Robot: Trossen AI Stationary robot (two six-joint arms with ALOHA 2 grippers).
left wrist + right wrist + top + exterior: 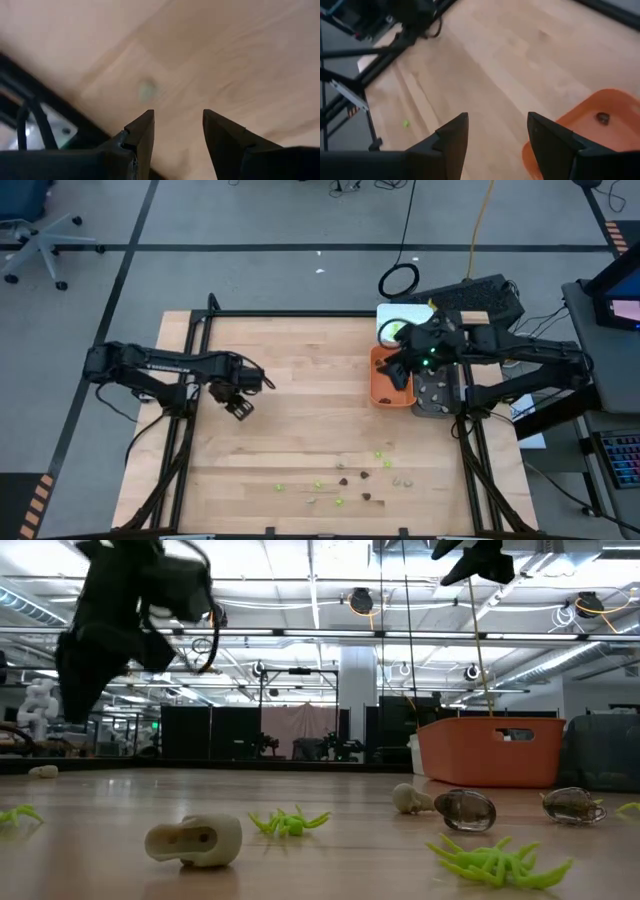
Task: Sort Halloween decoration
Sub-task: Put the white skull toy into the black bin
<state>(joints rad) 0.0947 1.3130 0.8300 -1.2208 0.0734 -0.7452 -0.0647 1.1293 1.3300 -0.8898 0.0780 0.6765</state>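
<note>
High view: pale wooden table (pixel 300 400) on a grey taped floor, Halloween decoration (pixel 345 480) scattered near the table's front edge toward the right, tiny lime-green, dark brown and pale bits. Orange tray (pixel 385 385), white tray (pixel 392 320) and grey tray (pixel 437 395) along the right side. Right gripper (pixel 497 135) above the orange tray, fingers apart, nothing between them. Left gripper (pixel 177 130) over bare wood at left, fingers apart, empty too. Low view up close: green spiders, a pale skull, brown bugs, big workshop behind. One dark piece in the orange tray, visible from the right wrist and the high view.
</note>
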